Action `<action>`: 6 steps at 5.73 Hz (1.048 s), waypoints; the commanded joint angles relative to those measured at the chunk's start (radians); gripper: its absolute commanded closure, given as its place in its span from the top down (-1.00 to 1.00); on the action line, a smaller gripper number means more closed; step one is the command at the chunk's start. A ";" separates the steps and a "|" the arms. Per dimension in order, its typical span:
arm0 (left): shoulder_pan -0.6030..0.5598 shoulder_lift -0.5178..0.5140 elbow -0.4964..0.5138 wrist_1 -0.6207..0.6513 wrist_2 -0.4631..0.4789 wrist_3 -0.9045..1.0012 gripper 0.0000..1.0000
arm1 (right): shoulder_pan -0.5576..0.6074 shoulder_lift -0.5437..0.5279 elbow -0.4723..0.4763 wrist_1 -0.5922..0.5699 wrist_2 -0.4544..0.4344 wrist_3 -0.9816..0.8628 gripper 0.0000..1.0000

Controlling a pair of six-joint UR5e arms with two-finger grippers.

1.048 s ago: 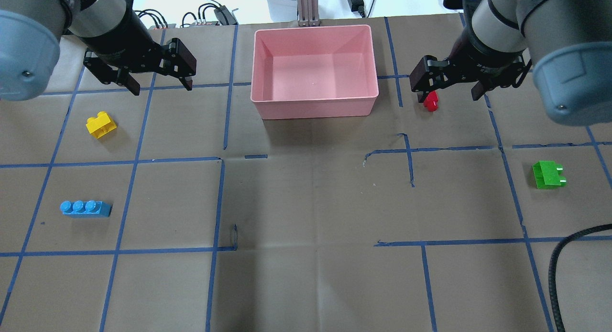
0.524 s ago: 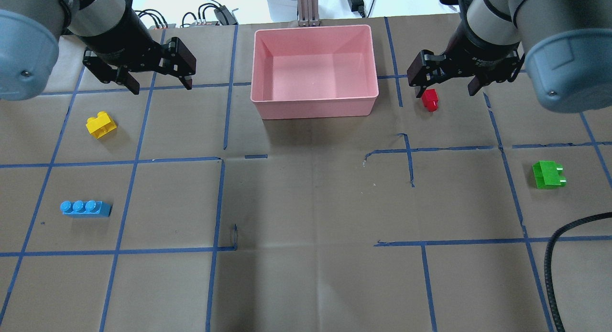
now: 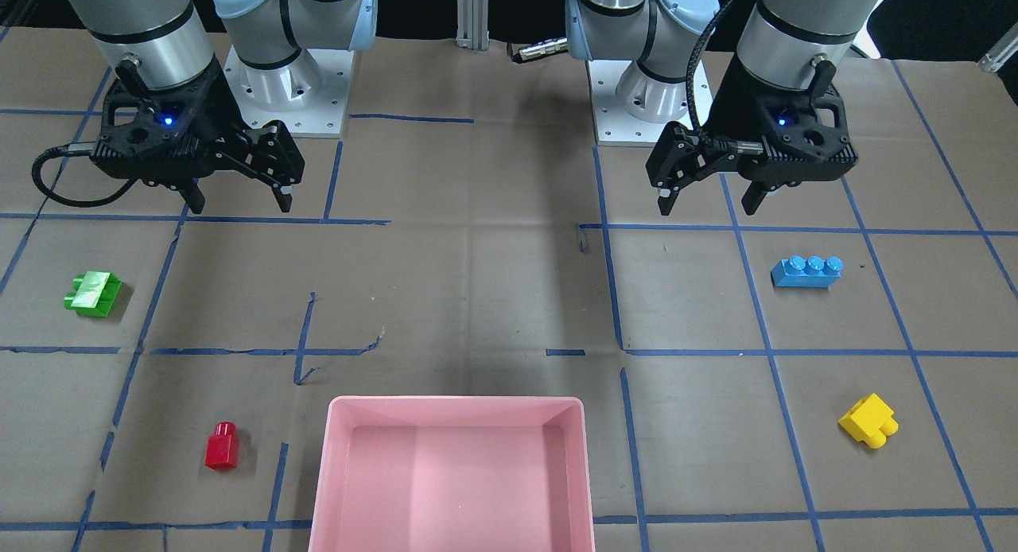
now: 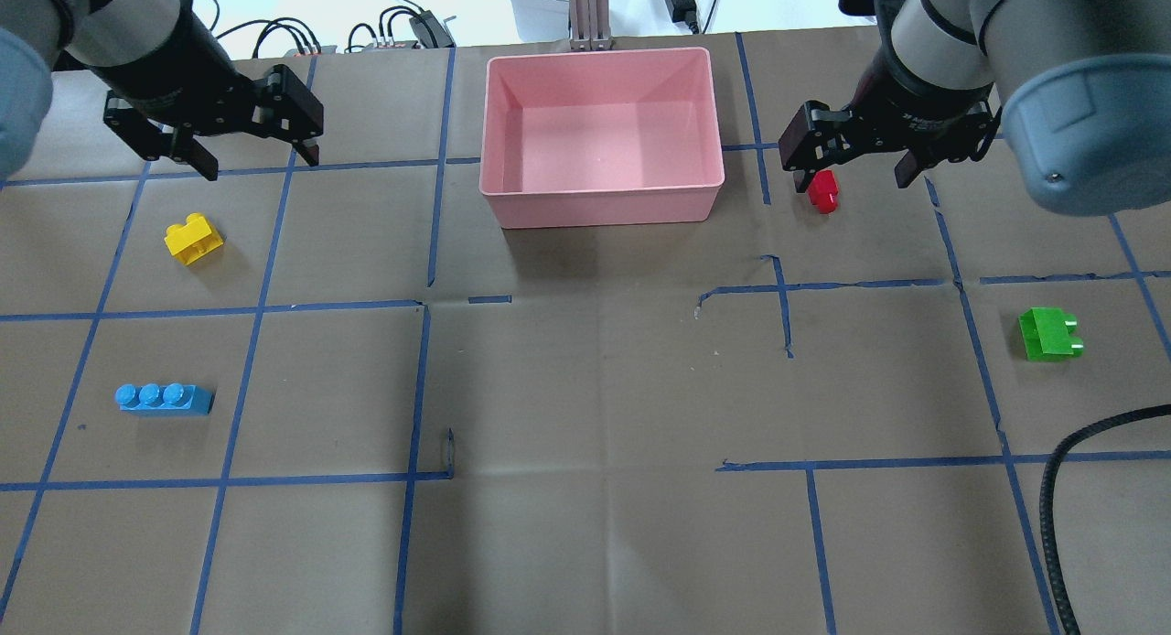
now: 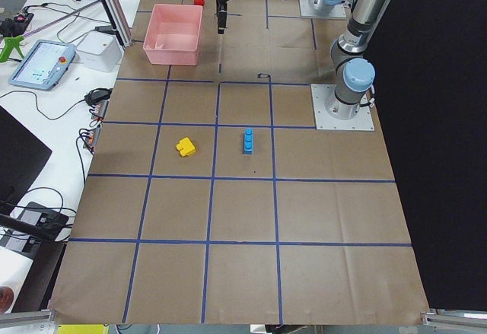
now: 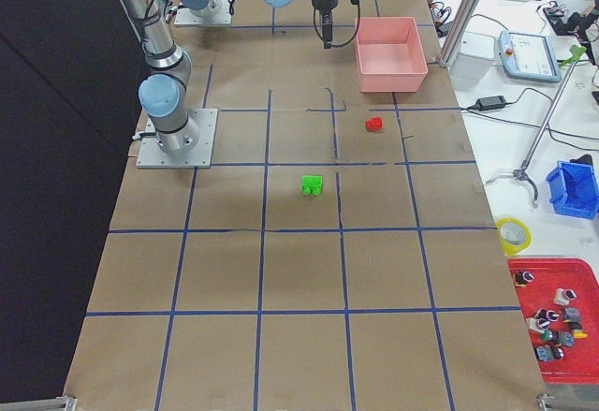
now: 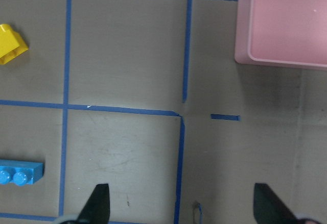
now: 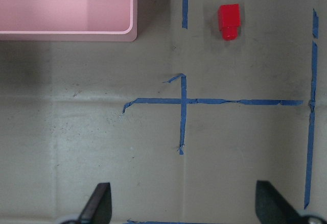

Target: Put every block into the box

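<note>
Box [image 4: 604,207]: pink, empty, stood midway along the far edge of the counter [image 4: 585,388]; left gripper [image 4: 261,159] and right gripper [image 4: 849,178]: both raised, jaws wide apart, holding nothing. Blocks, all lay outside the box: blue block [image 4: 165,398] near the left edge, green block [image 4: 1050,333] near the right edge, yellow block [image 4: 193,239] toward the far left corner, red block [image 4: 823,192] just right of the box. You were best advised to centre the right gripper over the red block, square it to the flat sides, then descend before closing.

The front-facing view's bottom edge cuts off the large shallow pink plastic tray [image 3: 457,401]. The left wrist view's left edge crops the blue studded plastic brick [image 7: 20,172] and the yellow studded plastic brick [image 7: 11,44].
</note>
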 commanded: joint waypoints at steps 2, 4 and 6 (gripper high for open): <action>0.420 0.016 -0.059 -0.011 -0.002 0.371 0.99 | 0.000 0.001 0.004 -0.005 -0.002 -0.002 1.00; 0.566 0.017 -0.131 -0.011 0.002 0.615 0.99 | 0.000 0.000 -0.002 0.012 0.000 -0.002 1.00; 0.563 0.064 -0.182 -0.012 -0.001 0.972 0.99 | 0.000 0.000 -0.011 -0.007 0.000 -0.005 1.00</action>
